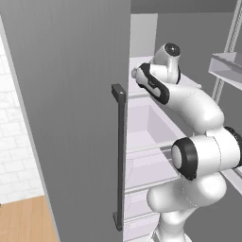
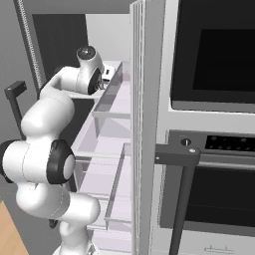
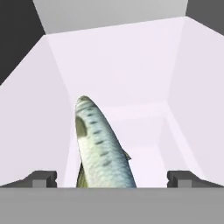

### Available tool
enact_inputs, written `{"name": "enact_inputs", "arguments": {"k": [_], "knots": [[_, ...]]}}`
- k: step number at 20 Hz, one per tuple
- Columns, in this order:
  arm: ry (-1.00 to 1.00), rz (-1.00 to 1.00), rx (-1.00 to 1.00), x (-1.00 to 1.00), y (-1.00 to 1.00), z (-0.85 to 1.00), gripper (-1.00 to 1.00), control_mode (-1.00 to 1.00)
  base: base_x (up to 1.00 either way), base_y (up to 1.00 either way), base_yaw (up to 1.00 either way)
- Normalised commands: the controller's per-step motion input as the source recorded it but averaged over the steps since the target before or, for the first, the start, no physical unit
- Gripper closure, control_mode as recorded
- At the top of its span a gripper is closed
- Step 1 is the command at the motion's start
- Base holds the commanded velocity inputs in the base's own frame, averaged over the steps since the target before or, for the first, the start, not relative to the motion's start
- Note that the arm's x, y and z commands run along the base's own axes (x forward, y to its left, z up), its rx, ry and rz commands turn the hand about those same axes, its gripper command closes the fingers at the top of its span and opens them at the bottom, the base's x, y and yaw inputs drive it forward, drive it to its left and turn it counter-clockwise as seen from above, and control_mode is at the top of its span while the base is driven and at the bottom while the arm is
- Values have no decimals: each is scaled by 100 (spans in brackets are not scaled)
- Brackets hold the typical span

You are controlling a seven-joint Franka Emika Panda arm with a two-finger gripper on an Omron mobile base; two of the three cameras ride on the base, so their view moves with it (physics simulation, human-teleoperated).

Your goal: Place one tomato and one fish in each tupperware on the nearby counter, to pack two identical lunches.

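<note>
A silvery-grey fish (image 3: 98,144) with a greenish tint lies on the white floor of a fridge shelf (image 3: 144,78), head pointing away from the hand. My gripper (image 3: 112,178) is open, and the fish's tail end lies between the two dark fingertips (image 3: 43,178), nearer the left one. Whether the tips touch the fish I cannot tell. In the base views my arm (image 1: 189,104) reaches into the open fridge at upper-shelf height, the hand (image 2: 102,74) just inside it. The tomato, the tupperware and the counter are out of view.
The grey fridge door (image 1: 71,118) with its dark vertical handle (image 1: 119,156) stands open close to the arm's left. Clear drawers and shelves (image 2: 107,149) sit below the hand. A built-in oven (image 2: 214,55) flanks the fridge on the right.
</note>
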Motion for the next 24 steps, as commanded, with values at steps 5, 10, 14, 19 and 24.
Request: {"name": "enact_inputs", "arguments": {"k": [5,10,14,19,24], "knots": [[0,5,0,16,-8,-33,100,-100,0,0,0],[-2,3,0,10,0,-40,100,-100,0,0,0],[-7,0,0,0,0,-16,100,-100,0,0,0],[-36,0,1,-81,3,0,100,-100,0,0,0],[-33,-1,3,-100,-2,61,100,-100,0,0,0]]}}
